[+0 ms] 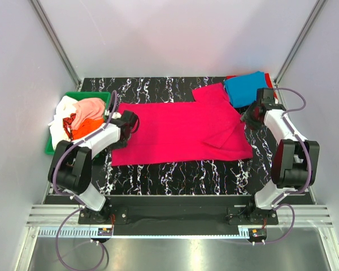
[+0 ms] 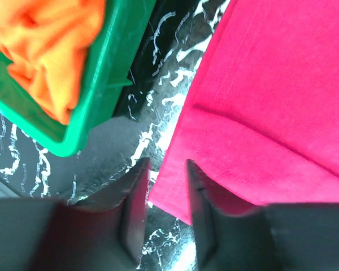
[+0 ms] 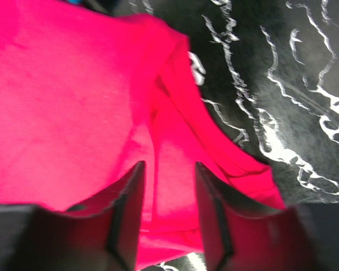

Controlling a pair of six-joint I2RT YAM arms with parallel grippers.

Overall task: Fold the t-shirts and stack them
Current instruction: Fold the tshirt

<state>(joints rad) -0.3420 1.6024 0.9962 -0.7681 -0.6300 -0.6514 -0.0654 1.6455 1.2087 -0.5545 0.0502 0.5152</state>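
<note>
Fold beginning: my left claw [image 2: 166, 166] and right claw [image 3: 169, 166], fingers apart, straddle the left and right ends of the flat magenta t-shirt [image 1: 181, 130]. Next, I judge, pinch both edges.

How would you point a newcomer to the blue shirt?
Start at the black marbled table and go to its far right corner, just beyond the right gripper. The blue shirt lies there in a compact bundle on a red one whose edge peeks out. It is the only blue cloth in view; the pink shirt beside it is spread flat.
</note>
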